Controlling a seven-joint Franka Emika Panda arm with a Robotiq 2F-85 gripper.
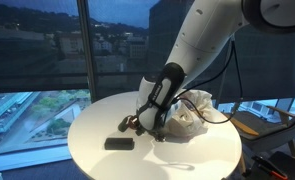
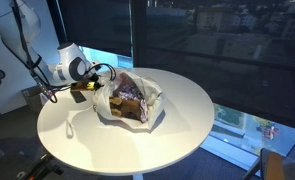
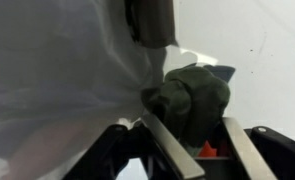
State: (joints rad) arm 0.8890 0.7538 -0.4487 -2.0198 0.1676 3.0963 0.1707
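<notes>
Found the gripper (image 1: 153, 124) lowered to the round white table (image 1: 92, 120), close against a crumpled plastic bag (image 1: 190, 112). Noted, in the wrist view, both fingers (image 3: 163, 148) spread apart, with a dark green lump (image 3: 195, 95) sitting between and just ahead of the tips, touching the bag's edge. Could not confirm contact between pads and lump. Judged the approach done and the straddle made; closing and lifting left outstanding, with the lump seemingly resting on the tabletop. Recorded a flat black object (image 1: 119, 143) lying apart from the bag, nearer the table's rim, untouched. Made out the bag's contents (image 2: 129, 100) in an exterior view only as a brownish mass.
</notes>
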